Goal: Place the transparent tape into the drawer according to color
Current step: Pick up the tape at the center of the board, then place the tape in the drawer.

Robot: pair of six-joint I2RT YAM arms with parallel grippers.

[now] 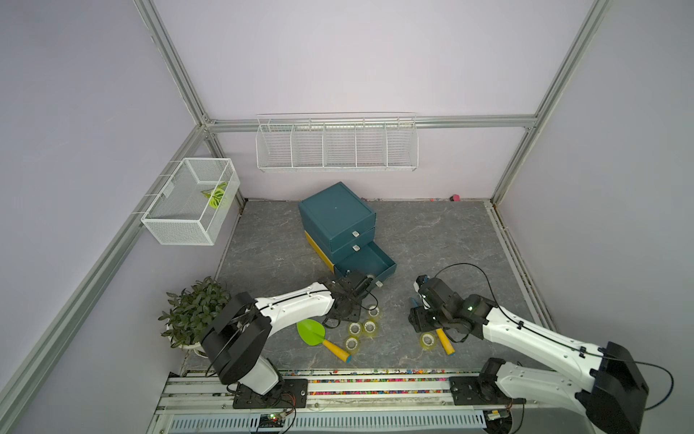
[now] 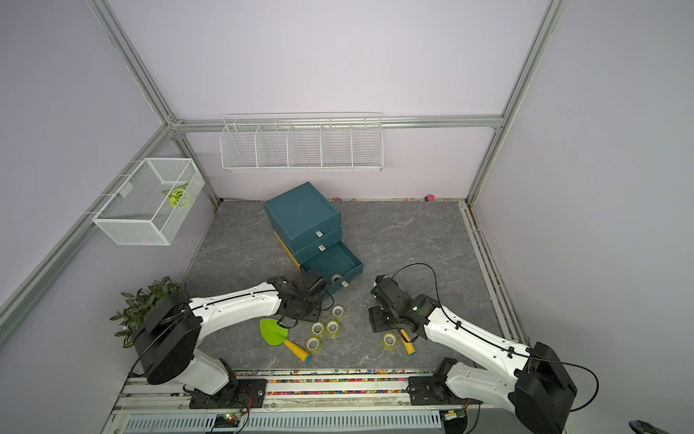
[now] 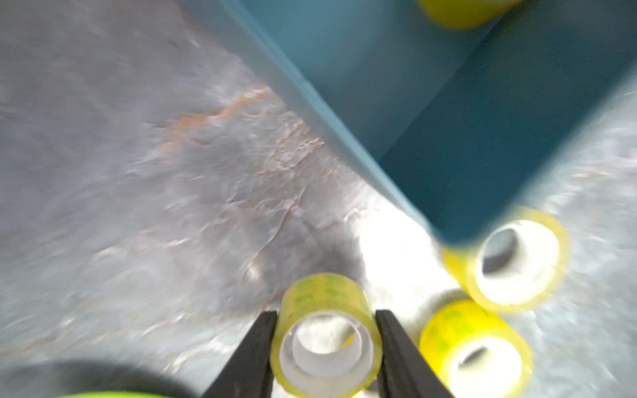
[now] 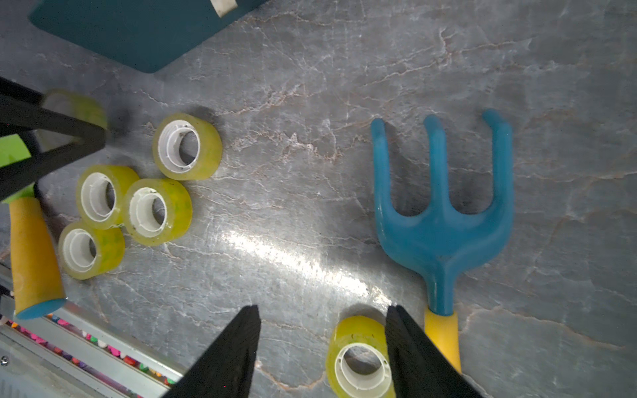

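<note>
Yellow-green see-through tape roll [image 3: 325, 296] clenched sidewise in left gripper [image 3: 326, 314], just beside open teal bottom drawer [image 1: 370, 261] holding a like-tinted roll [image 2: 335, 278], so probably bound there; right gripper [image 4: 323, 310] spread astride another roll [image 4: 360, 361], unclosed; four loose rolls [image 1: 355, 328] waiting on grey marbled table [image 1: 450, 244].

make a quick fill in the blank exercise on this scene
1. The left gripper clamps a roll; the right gripper is ___.
2. The cabinet's ___ drawer stands open.
3. ___ loose rolls cluster beside the shovel.
4. The rake's head is ___.
Missing words: open; bottom; four; blue.
</note>
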